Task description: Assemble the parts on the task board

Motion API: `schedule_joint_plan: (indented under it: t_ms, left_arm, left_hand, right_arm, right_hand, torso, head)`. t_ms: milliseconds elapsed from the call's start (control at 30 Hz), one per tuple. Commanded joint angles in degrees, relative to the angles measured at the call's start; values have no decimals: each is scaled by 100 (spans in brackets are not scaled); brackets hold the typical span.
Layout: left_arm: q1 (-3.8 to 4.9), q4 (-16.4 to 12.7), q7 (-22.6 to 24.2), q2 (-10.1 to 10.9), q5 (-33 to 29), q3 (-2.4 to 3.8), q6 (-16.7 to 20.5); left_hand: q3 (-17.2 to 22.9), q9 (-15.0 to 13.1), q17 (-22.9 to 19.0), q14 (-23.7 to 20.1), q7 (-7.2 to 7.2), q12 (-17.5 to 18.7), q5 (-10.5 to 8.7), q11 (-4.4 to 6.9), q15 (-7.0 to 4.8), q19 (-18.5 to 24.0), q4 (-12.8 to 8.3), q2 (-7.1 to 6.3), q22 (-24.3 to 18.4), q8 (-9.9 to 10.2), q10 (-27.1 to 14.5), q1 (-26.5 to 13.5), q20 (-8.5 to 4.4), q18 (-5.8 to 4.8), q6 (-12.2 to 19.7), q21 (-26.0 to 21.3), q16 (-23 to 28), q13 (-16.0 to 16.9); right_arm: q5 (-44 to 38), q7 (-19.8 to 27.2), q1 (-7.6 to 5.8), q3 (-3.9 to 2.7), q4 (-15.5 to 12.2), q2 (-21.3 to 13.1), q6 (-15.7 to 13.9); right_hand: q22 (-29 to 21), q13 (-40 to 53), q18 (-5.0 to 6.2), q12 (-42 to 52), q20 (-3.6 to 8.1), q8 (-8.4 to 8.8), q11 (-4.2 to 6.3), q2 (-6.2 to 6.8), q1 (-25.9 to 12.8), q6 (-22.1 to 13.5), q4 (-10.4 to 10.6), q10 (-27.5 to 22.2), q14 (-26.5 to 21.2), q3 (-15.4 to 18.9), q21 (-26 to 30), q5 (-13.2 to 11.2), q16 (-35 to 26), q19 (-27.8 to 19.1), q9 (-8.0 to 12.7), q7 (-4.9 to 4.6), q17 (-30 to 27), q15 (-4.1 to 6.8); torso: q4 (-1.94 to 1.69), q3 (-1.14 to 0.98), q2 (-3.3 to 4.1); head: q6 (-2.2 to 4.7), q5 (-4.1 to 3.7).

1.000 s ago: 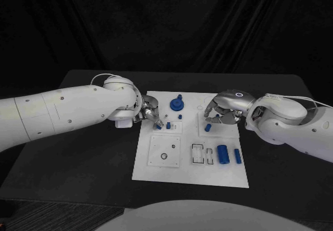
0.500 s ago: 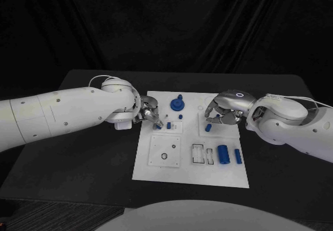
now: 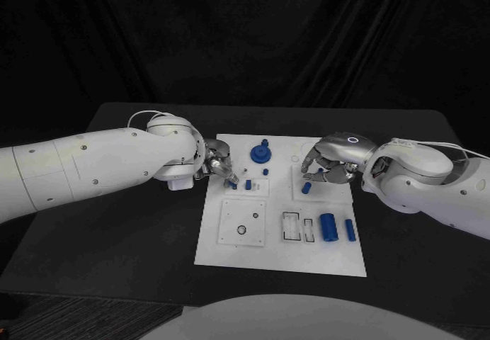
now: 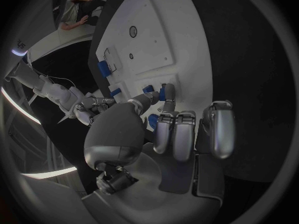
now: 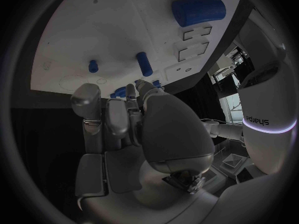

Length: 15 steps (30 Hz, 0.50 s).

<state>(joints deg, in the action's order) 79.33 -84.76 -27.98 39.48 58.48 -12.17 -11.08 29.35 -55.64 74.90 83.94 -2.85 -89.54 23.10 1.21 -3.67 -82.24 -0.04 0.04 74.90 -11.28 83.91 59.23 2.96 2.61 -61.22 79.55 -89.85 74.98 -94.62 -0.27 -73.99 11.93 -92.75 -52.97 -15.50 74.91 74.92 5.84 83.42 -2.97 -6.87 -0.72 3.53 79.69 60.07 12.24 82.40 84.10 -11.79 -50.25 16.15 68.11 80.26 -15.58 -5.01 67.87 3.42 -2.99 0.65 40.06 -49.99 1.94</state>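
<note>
White task board (image 3: 306, 255) flat in the middle of the black table (image 3: 112, 248), long side running away from the robot. On its far edge, a round blue knob (image 3: 261, 151); just nearer, a small blue stub (image 3: 265, 171). On a raised square near the board's left far corner, two short blue pegs (image 3: 248, 185), upright, side by side. Nearer on the left, a square plate (image 3: 243, 221) with a small dark ring. On the near right, two rectangular slots (image 3: 299, 227), then a large blue cylinder (image 3: 328, 227) and a thinner blue pin (image 3: 349, 229), both lying flat and parallel. Right of the pegs, one more blue peg (image 3: 306, 188) standing on the board.

Left hand (image 3: 221, 170) at the board's left far corner, fingers (image 4: 168, 95) reaching down to the two pegs, one fingertip touching or nearly touching the left one; whether pinched, cannot tell. Other fingers curled in beside it, seen in the left wrist view (image 4: 168, 134).

Right hand (image 3: 325, 168) over the board's right far part, just beyond the lone peg; fingers bent inward, nothing visible between them, apart from the peg. Same hand in the right wrist view (image 5: 124, 119), above the board, with the cylinder (image 5: 198, 10) and a peg (image 5: 144, 63) beyond its fingertips.
</note>
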Motion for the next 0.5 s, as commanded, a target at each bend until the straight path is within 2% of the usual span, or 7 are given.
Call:
schedule_joint_plan:
  t_ms: [33,500]
  left_arm:
    - [-14,24,14,-12,10,3,15]
    - [-64,72,2,-17,10,2,-114]
  left_hand:
    - [101,-1,1510,606,34,32,27,2,4,32,-61,39,1124,23,536,-3,-13,26,-48,-25,-15,1442]
    - [96,1,1510,606,33,37,28,1,5,36,-46,47,1122,22,531,-21,-12,28,-62,-31,-15,1439]
  right_arm:
    - [-6,-118,15,-3,-10,-3,17]
    - [-6,-121,16,-3,-1,5,23]
  right_hand:
    - [559,312,89,-31,5,27,18,2,75,22,-3,-40,35,-16,12,39,-20,-42,6,-10,-5,-13]
    - [559,312,89,-31,5,27,18,2,75,22,-3,-40,35,-16,12,39,-20,-42,6,-10,-5,-13]
  torso:
    - [4,-5,-5]
    - [4,-3,-2]
  head:
    - [-1,2]
    - [-1,-2]
